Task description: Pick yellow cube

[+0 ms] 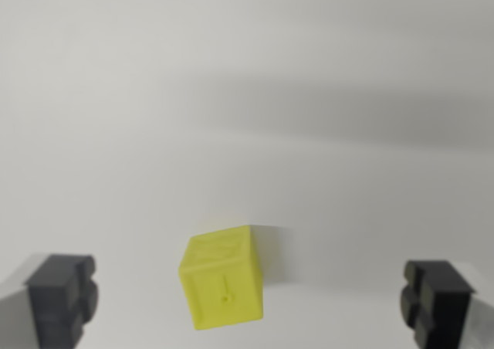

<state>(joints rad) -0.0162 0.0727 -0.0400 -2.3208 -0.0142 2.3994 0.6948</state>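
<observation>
So the yellow cube (221, 279) is sitting on a plain white table (247, 94), low in the wrist view and a bit to the wrist view's left of centre. It's at the near end of the scene, and the far part of the table is just bare white with a soft grey shadow band running across it on the right side.

The pincer (248, 303) is spread wide, nothing in it. One black fingertip (63, 295) shows in the bottom left corner and the other one (436, 299) in the bottom right corner. The cube sits between them, but not in the middle of the gap: it's closer to the left fingertip than to the right one, and it isn't touching either. There's clear white table on both sides of it.

As for which way it points, the cube is turned a little instead of sitting square to the fingertips. Its near face leans so the top edge runs up toward the right, and the bottom edge tilts the same way. You can see the top face and the near face; the near face has a small raised mark with a dot in the middle, and the top face has some faint embossed pattern I can't make out. Being a cube, it has no real long axis. It throws a pale shadow just to its right on the table.
</observation>
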